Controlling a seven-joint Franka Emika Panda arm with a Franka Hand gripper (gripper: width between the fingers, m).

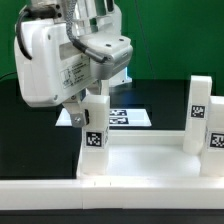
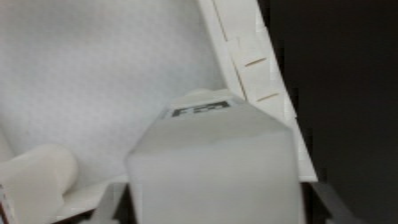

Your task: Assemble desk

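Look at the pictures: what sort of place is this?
Probably a robotics lab test bench. A robot arm works over a black table, white desk parts carry printed marker tags, and a marker board lies flat behind them.

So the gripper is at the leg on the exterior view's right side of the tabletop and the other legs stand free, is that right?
Not quite. In the exterior view the gripper is at the leg on that view's left side of the tabletop. Two legs stand free on the exterior view's right. The jaws are closed on the leg.
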